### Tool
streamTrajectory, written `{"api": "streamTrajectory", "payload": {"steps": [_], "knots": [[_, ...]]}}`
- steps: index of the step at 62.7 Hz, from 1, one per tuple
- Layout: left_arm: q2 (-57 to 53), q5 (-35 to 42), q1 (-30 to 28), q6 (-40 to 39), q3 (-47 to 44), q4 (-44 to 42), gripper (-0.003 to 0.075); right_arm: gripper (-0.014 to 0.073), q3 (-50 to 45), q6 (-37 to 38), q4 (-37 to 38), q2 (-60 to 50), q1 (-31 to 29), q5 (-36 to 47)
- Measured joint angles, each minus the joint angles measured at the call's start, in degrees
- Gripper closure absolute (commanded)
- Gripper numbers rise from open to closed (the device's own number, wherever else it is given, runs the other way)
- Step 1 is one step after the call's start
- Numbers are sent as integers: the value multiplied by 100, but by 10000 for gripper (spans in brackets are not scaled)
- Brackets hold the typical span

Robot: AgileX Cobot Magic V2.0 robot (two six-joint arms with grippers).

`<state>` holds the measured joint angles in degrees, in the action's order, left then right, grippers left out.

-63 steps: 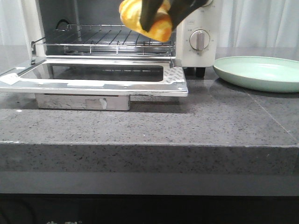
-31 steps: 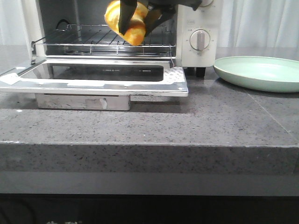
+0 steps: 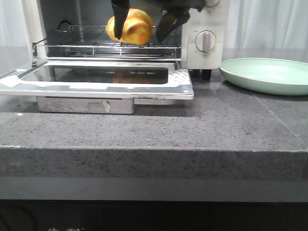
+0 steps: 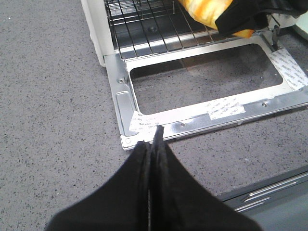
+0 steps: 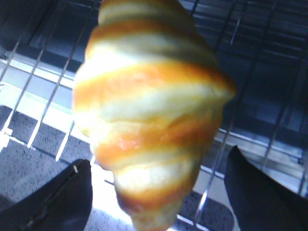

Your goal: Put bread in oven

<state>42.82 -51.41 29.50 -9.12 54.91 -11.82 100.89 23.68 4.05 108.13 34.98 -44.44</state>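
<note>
The bread, a glossy golden croissant with orange-brown stripes, lies on the wire rack inside the white oven. The oven's glass door is folded down flat. My right gripper is open, its black fingers standing either side of the bread with a gap. The right wrist view shows the bread between the spread jaws of that gripper, over the rack. My left gripper is shut and empty above the counter, by the door's front corner. The left wrist view also shows the bread.
A pale green plate lies on the grey stone counter right of the oven. The oven's dial knob is on its right panel. The open door juts forward over the counter, with a metal tray beneath it.
My right gripper carried the bread left and deeper into the oven, then opened. The bread now rests on the rack instead of hanging in the jaws.
</note>
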Motion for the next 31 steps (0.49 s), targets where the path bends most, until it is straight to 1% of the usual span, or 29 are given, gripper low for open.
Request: {"api": "streamTrajectory", "payload": {"steps": [9,16,23,31], "knots": [[0,0,0,0,0,0,738,2,0,-29,-21,-312,4,-459],[0,0,0,0,0,0,738,2,-75,-345,-33,-668,4,-953],[0,0,0,0,0,0,738,2,-434,-699,-33,-1111,4,-1118],[0,0,0,0,0,0,738,2,-1162,-964,-46,-1759,-49,-1045]]}}
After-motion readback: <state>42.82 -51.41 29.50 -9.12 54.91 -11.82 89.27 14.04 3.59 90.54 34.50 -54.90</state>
